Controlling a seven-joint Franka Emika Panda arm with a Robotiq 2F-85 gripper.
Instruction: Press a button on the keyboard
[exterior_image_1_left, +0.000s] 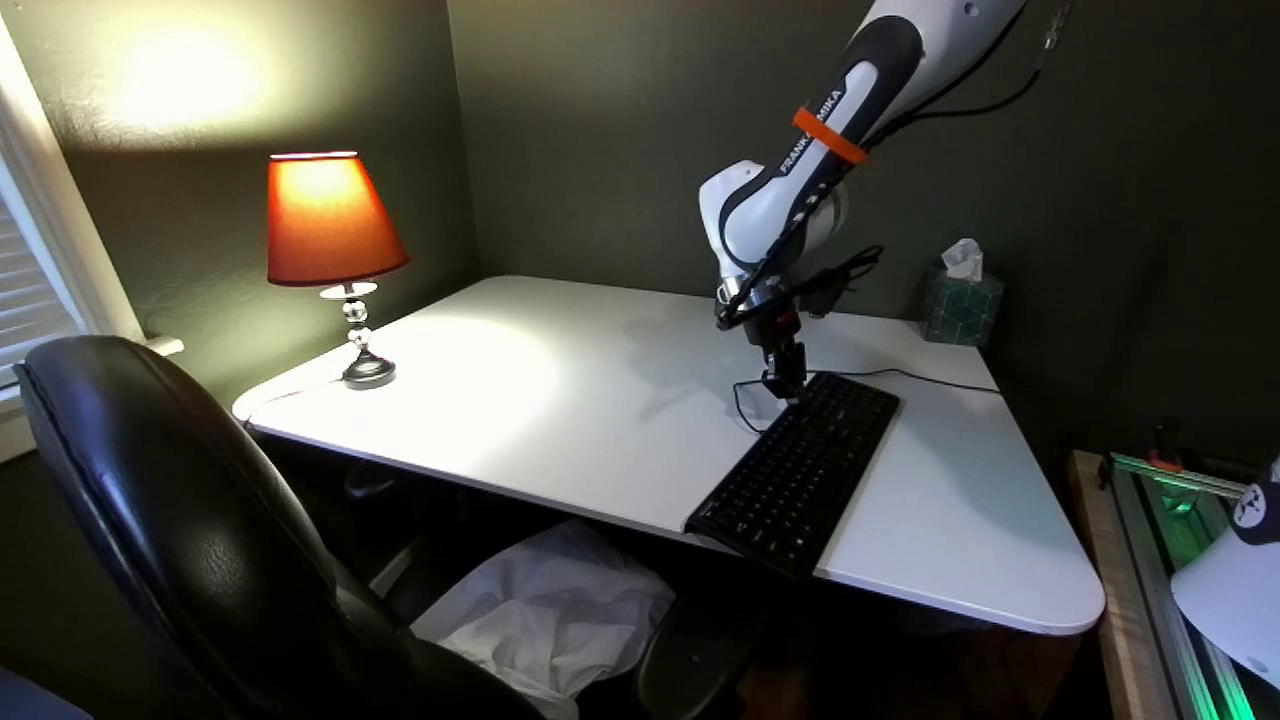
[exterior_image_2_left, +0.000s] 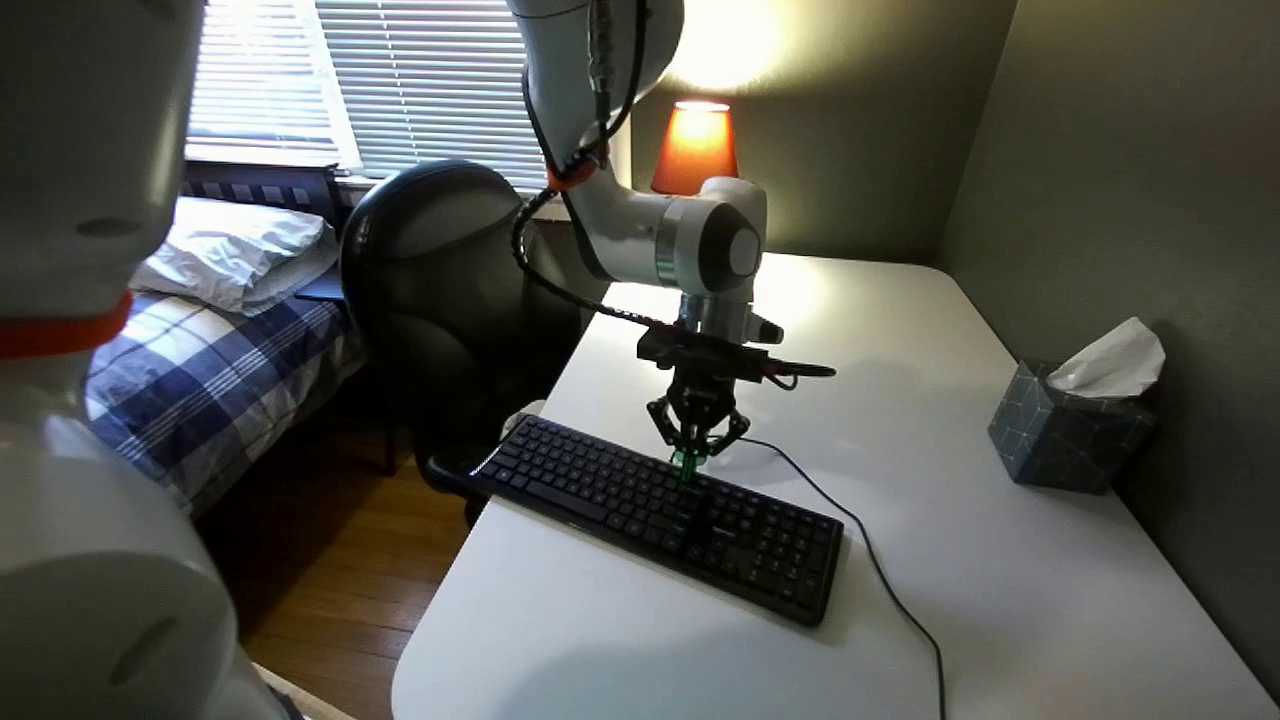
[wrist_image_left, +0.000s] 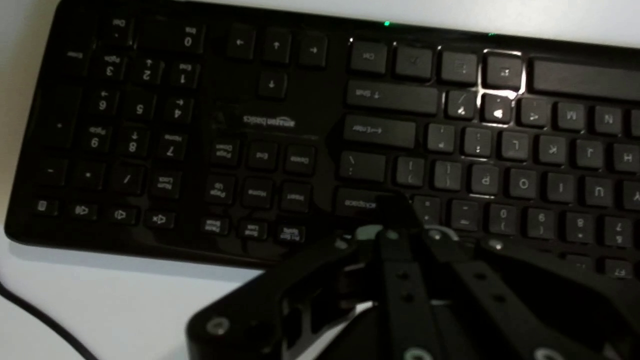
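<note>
The long black keyboard lies flat on the white desk in both exterior views (exterior_image_1_left: 810, 475) (exterior_image_2_left: 600, 485). In the wrist view the keyboard (wrist_image_left: 272, 107) appears upside down, with its number pad at the left. My gripper (wrist_image_left: 400, 212) is shut and empty, its fingertips together and pointing down. The tips cover the right part of the backspace key (wrist_image_left: 356, 201), beside the equals key (wrist_image_left: 426, 210). In both exterior views the gripper (exterior_image_1_left: 790, 390) (exterior_image_2_left: 687, 465) is at the keyboard's back edge. I cannot tell whether the tips touch a key.
The keyboard's thin cable (exterior_image_2_left: 880, 570) runs over the white desk (exterior_image_1_left: 620, 400). A tissue box (exterior_image_1_left: 962, 305) stands at the desk's edge by the wall. A lamp with an orange shade (exterior_image_1_left: 330, 225) stands at the far corner. A black chair (exterior_image_2_left: 450, 300) is beside the desk.
</note>
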